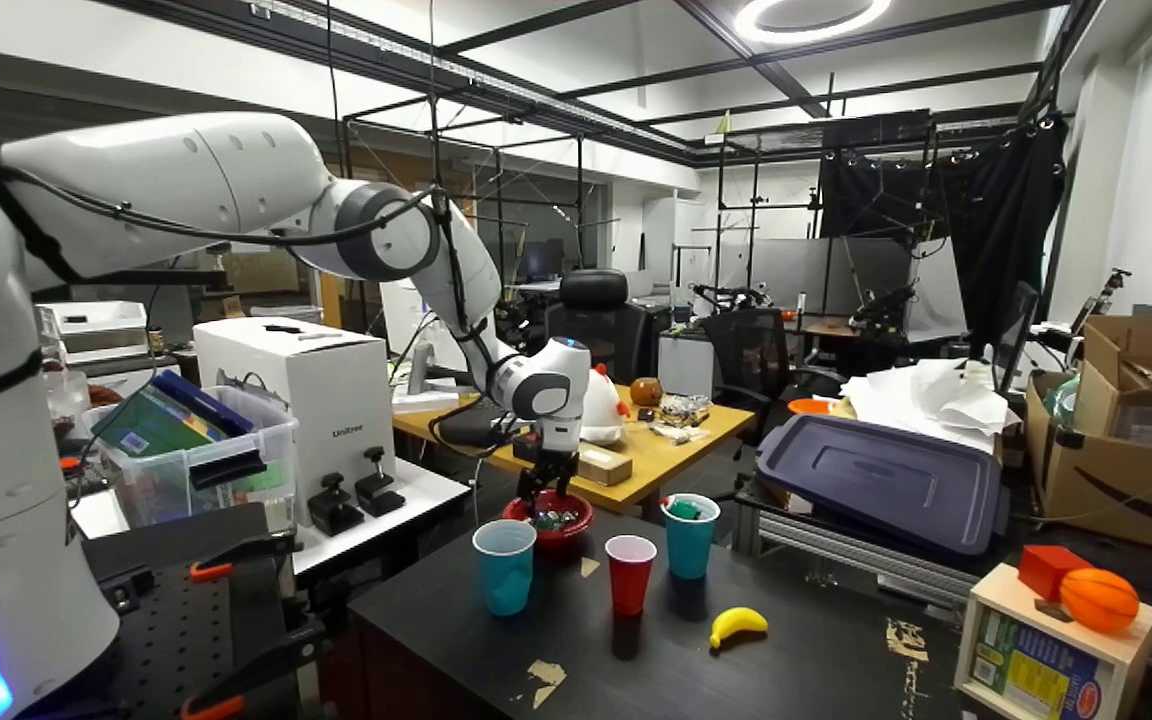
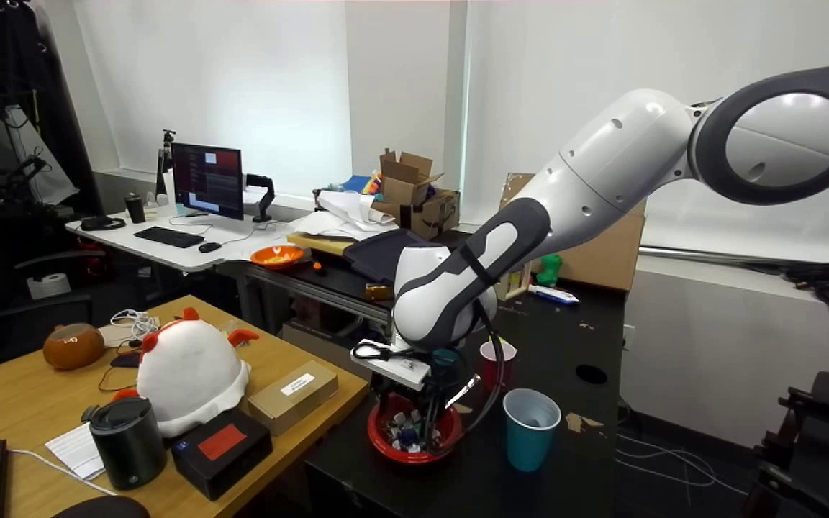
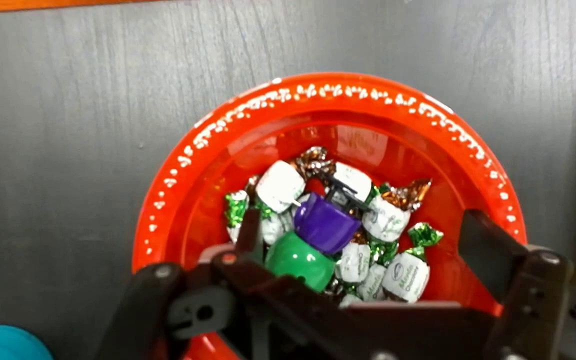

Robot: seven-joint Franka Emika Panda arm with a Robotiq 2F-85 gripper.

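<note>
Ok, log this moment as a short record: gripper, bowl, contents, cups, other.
Gripper: open, over the red bowl, holding nothing; contact with the contents unclear
Bowl: on the black table
Contents: wrapped candies, a purple piece, a green piece
Cups: a teal cup, a red cup, another teal cup with something green inside
Other: yellow banana on the table

Occluded and cropped areas
Wrist view: the gripper hides lower parts of the red bowl; the lower-left corner crops a teal cup. Print on most candy wrappers is too blurred to read.
</note>
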